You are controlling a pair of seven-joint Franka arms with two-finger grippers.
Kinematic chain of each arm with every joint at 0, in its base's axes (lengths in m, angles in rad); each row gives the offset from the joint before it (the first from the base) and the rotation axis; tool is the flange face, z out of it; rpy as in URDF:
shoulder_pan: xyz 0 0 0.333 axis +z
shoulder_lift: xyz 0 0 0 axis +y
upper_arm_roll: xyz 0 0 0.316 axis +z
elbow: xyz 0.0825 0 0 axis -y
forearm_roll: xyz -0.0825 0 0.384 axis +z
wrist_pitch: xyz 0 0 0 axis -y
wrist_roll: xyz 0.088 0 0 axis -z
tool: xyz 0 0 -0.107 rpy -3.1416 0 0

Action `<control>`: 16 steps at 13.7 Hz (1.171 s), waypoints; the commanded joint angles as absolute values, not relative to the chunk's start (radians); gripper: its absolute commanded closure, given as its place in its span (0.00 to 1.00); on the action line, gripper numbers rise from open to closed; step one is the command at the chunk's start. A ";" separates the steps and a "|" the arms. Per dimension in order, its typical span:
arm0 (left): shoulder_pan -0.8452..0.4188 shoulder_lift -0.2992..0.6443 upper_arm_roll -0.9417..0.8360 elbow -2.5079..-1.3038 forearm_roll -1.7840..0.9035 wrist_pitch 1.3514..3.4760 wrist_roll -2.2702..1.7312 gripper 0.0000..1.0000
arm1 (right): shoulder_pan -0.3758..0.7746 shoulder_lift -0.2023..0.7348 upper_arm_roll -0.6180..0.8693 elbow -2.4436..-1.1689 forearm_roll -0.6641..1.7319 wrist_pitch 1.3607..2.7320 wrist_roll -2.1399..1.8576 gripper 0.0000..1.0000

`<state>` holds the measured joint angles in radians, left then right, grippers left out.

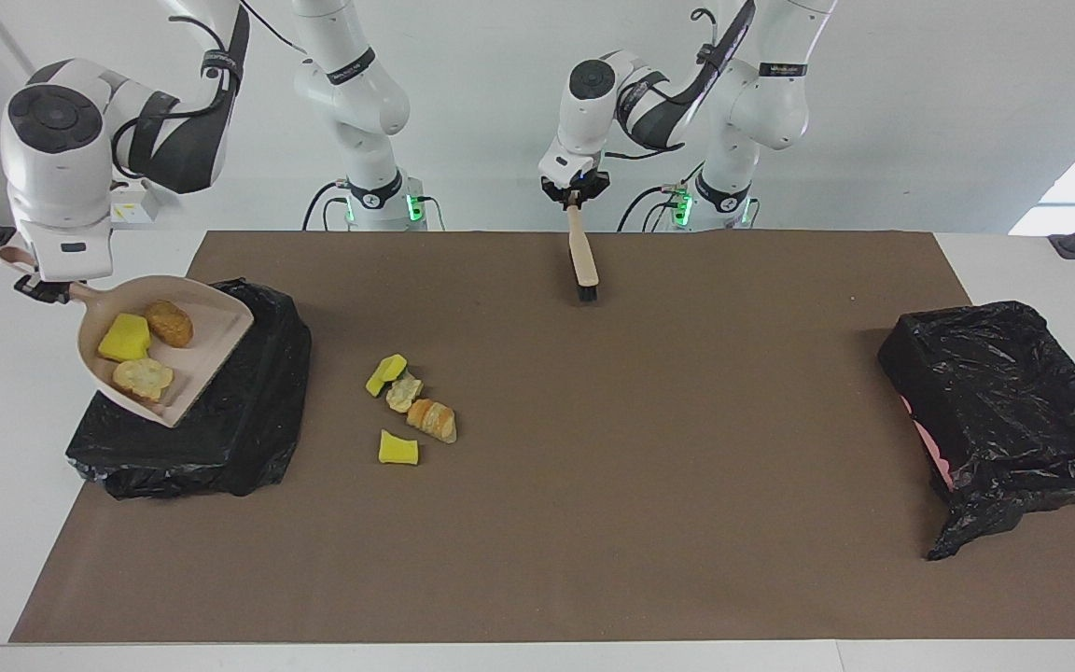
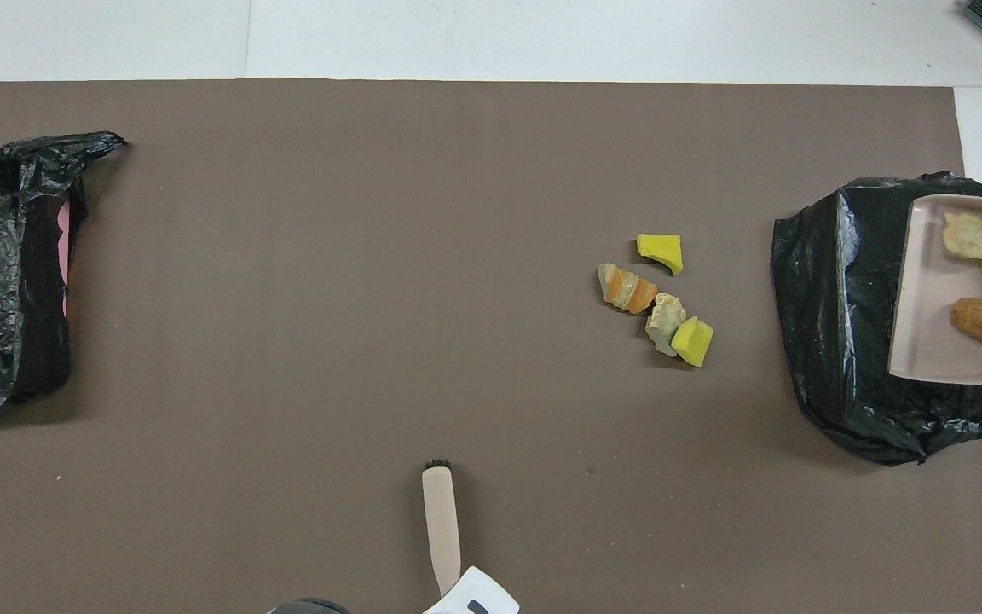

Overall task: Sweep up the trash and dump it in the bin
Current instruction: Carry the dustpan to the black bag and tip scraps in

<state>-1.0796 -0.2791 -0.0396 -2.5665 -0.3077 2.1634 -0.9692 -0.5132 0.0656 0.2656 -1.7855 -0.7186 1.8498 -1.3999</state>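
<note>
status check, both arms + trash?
Right gripper shut on dustpan, three scraps aboard, over bin. Left gripper shut on brush. Four scraps on mat. Nothing blocking.

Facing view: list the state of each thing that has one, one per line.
Beige plastic dustpan: held raised over a bin, three scraps inside.
Beige-handled brush: held, hanging bristles down.
Black-bagged bin at right arm's end: under dustpan.
Black-bagged bin at left arm's end: untouched.
Four loose scraps: lying unswept on the mat.
Right gripper: shut on dustpan handle.
Left gripper: shut on brush handle.

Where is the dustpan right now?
The right claw holds the dustpan by its handle, up over the black-bagged bin at the right arm's end of the table, with three scraps in it.
</note>
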 commanded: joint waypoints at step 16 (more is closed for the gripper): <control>-1.042 -0.215 -0.012 -2.554 -0.328 2.206 -0.868 0.21 | -0.184 -0.004 0.296 -1.836 -1.209 1.622 -1.498 1.00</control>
<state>-1.0637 -0.2446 -0.0164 -2.5723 -0.3102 2.1891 -0.9162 -0.1789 0.0298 0.2873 -1.8486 -1.2038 1.6438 -1.5333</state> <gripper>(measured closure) 0.687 0.687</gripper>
